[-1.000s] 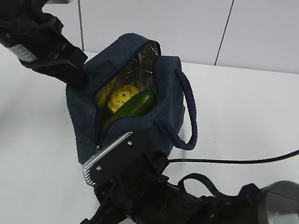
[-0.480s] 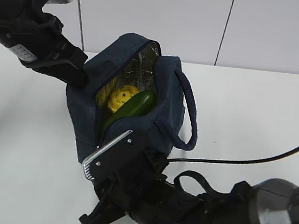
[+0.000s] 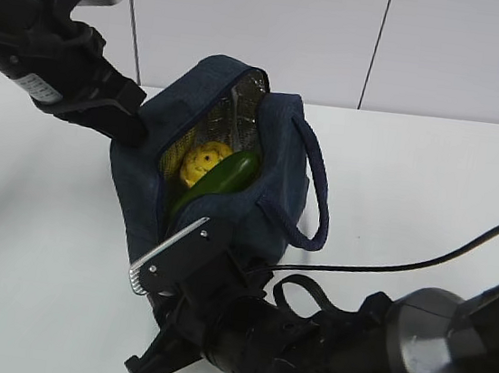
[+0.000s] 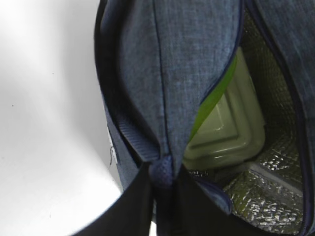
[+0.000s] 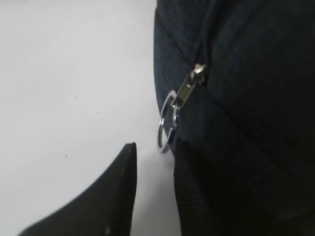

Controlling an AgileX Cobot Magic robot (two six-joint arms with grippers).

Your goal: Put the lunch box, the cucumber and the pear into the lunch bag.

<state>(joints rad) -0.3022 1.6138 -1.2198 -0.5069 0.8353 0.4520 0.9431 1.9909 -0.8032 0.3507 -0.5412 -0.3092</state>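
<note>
The navy lunch bag (image 3: 279,186) lies on the white table with its top zipper gaping. Inside it the yellow pear (image 3: 203,163) rests beside the dark green cucumber (image 3: 220,181). In the left wrist view the lunch box (image 4: 230,129) with its pale green lid sits deep on the silver lining. My left gripper (image 4: 167,173) is shut on a navy strap at the bag's far end. My right gripper (image 5: 155,150) is open at the bag's near end. The silver ring pull (image 5: 167,129) hangs just above its right finger, and nothing lies between the fingers.
The bag's corded handle (image 3: 317,190) loops out to the right. A black cable (image 3: 422,261) crosses the table on the right. My bulky right arm (image 3: 319,359) fills the front of the exterior view. A white tiled wall (image 3: 341,34) stands behind.
My right arm has shifted a little to the left and lower in the exterior view, staying at the bag's near end. The left arm, bag and contents have not moved.
</note>
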